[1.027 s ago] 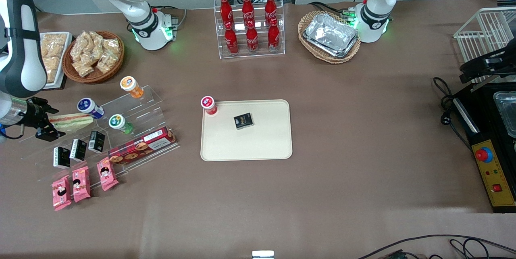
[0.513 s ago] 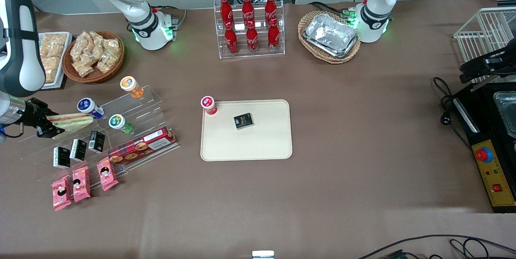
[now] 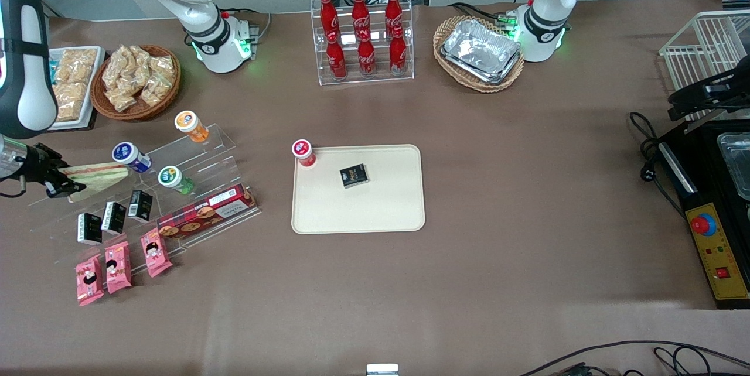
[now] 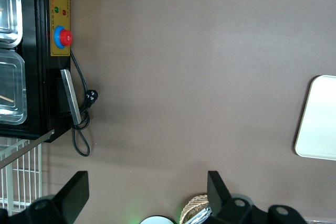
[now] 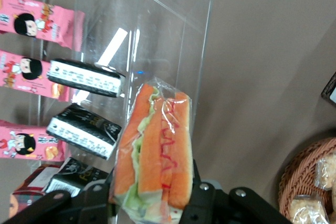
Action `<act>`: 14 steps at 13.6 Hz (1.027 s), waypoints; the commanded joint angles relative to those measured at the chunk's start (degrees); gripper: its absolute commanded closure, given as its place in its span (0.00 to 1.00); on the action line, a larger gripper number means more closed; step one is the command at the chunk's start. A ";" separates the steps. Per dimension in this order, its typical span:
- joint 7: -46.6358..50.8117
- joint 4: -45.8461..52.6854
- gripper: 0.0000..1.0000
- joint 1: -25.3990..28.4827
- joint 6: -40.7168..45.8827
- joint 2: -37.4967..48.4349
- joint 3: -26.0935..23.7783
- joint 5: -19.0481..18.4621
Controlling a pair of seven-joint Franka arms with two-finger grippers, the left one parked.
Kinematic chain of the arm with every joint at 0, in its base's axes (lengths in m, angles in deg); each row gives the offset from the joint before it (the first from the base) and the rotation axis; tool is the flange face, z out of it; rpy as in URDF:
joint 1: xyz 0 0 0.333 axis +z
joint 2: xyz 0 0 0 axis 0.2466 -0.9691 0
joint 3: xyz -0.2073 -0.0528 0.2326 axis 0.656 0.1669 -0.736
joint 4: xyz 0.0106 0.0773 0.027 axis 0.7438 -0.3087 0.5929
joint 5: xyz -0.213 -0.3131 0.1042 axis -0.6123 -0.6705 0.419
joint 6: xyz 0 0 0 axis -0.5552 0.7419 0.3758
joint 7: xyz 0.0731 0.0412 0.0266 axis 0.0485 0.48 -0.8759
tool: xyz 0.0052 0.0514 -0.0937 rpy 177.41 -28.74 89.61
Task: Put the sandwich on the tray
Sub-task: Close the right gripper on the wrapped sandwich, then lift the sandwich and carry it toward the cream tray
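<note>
The sandwich is a clear-wrapped wedge with pale bread and red and green layers. My right gripper is shut on its broad end and holds it above the acrylic display stand, at the working arm's end of the table. In the right wrist view the sandwich sits between my gripper's black fingers, pointing away from the wrist. The cream-beige tray lies flat at the table's middle. It carries a small black box and a red-capped jar at its corner.
The stand holds capped jars, small black boxes, a long red biscuit box and pink snack packets. A wicker basket of snacks and a white snack tray stand farther from the camera. Cola bottles stand at the back.
My gripper has drawn the sandwich sideways, away from the tray, toward the working arm's table end, and a little off the stand. Nothing else has moved.
</note>
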 commanded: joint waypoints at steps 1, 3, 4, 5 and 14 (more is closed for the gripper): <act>-3.54 4.86 0.50 -0.67 4.38 0.52 -0.26 -0.74; -6.52 7.42 0.49 -0.67 6.93 0.61 -0.26 -0.66; -7.93 8.99 0.49 -0.59 8.68 0.87 -0.26 -0.66; -9.34 11.27 0.49 -0.50 10.96 1.05 -0.35 -0.66; 2.56 20.70 0.49 11.60 22.94 1.75 -1.14 4.00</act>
